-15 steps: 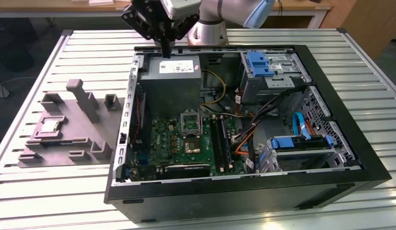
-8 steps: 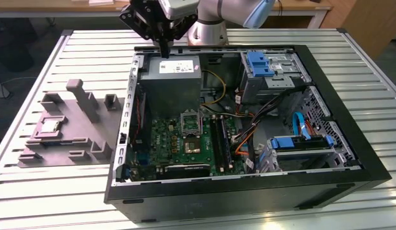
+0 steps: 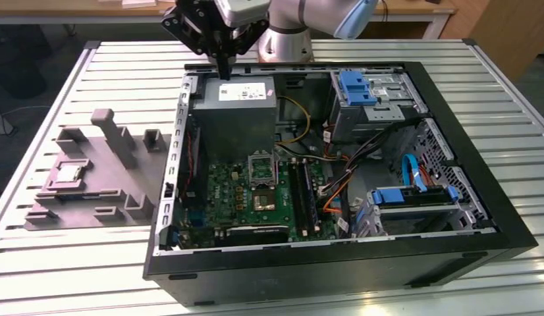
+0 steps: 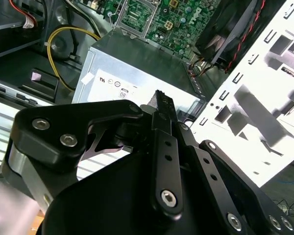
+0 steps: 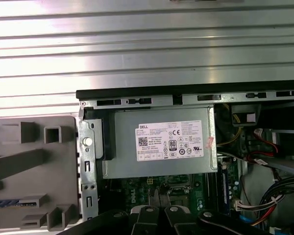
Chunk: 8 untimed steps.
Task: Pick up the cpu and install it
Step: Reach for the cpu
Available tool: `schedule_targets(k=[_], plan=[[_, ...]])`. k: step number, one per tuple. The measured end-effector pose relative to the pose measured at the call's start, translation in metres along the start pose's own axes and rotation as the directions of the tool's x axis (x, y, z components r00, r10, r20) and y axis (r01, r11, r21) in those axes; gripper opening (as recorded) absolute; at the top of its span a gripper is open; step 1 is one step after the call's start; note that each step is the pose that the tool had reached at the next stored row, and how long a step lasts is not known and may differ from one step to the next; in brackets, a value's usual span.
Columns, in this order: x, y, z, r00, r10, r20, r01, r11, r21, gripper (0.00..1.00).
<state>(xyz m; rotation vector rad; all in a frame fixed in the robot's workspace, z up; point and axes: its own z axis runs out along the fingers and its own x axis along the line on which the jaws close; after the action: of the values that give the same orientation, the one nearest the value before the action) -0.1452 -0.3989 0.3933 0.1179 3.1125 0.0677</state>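
The work stood at the very start of the pick-up: nothing had been grasped and the cpu (image 3: 68, 173) was untouched. The tool (image 3: 224, 71) hung over the open computer case (image 3: 342, 263), its tips pointing down well above the grey power supply (image 3: 234, 108), near its edge on the motherboard side. Its fingers looked closed together, one thin dark line in the exterior view, with nothing between them.

The cpu lay flat, pale metal top up, in a shallow recess of the grey moulded tray (image 3: 105, 197). That tray sat on the slatted tabletop (image 3: 79, 263) outside the case, touching or almost touching its side wall on the exterior view's left. The chip was therefore well apart from the tool. It lay towards the exterior view's left and nearer the camera, with the case wall and the tray's upright blocks between them.

As a judgement, getting hold of the chip would call for the tool to clear the case wall, come over the recess and spread its fingers enough to span the chip. It would then need a level descent, since the chip sat low among raised tray features. The black socket (image 3: 261, 166) on the board, beside the power supply, appeared to hold no chip.
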Motion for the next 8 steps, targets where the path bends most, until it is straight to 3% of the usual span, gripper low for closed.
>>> schedule_targets(k=[8], plan=[[0.0032,-0.0002,-0.0001,1.0000,0.000,0.0000,0.000,1.0000,0.0000,0.11]])
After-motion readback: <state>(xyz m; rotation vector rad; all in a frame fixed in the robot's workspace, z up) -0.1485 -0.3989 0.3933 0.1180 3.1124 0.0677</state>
